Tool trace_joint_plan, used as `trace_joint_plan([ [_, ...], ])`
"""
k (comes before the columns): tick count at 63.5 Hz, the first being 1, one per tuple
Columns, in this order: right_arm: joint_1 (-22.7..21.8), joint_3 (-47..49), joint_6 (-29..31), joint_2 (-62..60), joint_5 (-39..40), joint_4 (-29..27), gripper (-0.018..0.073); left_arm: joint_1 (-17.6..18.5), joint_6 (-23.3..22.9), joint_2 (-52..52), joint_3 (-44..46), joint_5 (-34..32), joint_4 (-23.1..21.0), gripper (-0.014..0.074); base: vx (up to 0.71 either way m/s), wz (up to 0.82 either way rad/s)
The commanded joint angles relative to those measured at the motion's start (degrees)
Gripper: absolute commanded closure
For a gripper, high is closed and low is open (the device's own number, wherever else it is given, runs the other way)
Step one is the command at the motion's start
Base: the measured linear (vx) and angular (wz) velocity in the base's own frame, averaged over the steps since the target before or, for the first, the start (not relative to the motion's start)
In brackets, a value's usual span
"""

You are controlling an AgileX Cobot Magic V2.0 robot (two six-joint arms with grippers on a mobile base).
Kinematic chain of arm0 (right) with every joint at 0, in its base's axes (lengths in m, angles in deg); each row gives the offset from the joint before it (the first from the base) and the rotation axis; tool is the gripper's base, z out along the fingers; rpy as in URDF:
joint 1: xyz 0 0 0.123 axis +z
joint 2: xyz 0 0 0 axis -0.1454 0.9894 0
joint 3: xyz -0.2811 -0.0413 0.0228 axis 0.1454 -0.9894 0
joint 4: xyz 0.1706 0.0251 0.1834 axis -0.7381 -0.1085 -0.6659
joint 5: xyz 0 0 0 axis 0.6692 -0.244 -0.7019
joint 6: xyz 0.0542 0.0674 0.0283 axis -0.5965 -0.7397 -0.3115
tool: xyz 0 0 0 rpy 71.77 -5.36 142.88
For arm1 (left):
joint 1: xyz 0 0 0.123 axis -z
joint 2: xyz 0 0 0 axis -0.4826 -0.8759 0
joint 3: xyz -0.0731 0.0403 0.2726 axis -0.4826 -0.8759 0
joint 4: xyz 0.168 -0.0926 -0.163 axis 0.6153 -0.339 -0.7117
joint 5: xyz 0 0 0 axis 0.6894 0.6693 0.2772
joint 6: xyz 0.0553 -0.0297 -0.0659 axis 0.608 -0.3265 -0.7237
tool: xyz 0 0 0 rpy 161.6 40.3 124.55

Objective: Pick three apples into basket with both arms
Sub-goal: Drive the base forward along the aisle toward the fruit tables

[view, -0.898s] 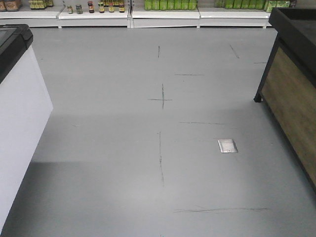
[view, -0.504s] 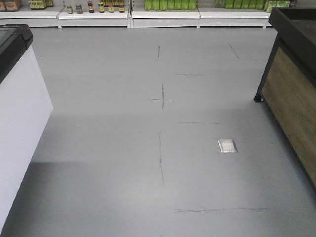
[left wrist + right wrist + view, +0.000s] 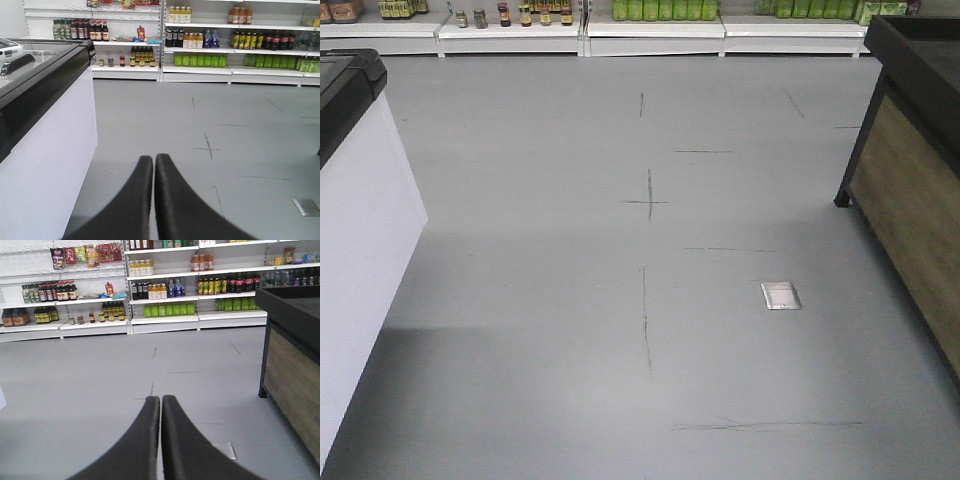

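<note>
Since neither the apples nor the basket shows in any view, the task looks not yet begun: nothing picked, nothing placed, all three fruits left to do. At the left stands a white chest freezer [image 3: 360, 250]. The left tool [image 3: 154, 162] has its jaws pressed together with nothing between them, pointing out over the grey floor [image 3: 570, 350] toward stocked shelves [image 3: 650, 28]. The right tool [image 3: 160, 402] is likewise closed tight and empty. At the far right is a wood-sided stand [image 3: 910, 210], its top unseen; whether the fruit lies there I cannot tell.
</note>
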Motion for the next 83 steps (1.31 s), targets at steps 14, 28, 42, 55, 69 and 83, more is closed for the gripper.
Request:
trace_joint_plan([
  [14,-0.4,-0.8,0.4,-0.8,4.3,0.6,0.0564,-0.1,-0.5,0.9,-0.2,-4.0,0.0,0.0603,0.0,0.0],
  [28,-0.4,-0.8,0.4,-0.8,4.3,0.6,0.0564,-0.1,-0.5,0.9,-0.2,-4.0,0.0,0.0603,0.0,0.0],
  [42,-0.4,-0.8,0.4,-0.8,4.3,0.6,0.0564,-0.1,-0.5,0.9,-0.2,-4.0,0.0,0.0603,0.0,0.0],
  [55,-0.4,-0.8,0.4,-0.8,4.3,0.6,0.0564,-0.1,-0.5,0.9,-0.2,-4.0,0.0,0.0603,0.0,0.0],
  [69,-0.4,-0.8,0.4,-0.8,4.3,0.6,0.0564,-0.1,-0.5,0.9,-0.2,-4.0,0.0,0.0603,0.0,0.0],
  [83,-0.4,-0.8,0.4,-0.8,4.3,0.6,0.0564,-0.1,-0.5,0.9,-0.2,-4.0,0.0,0.0603,0.02,0.01],
])
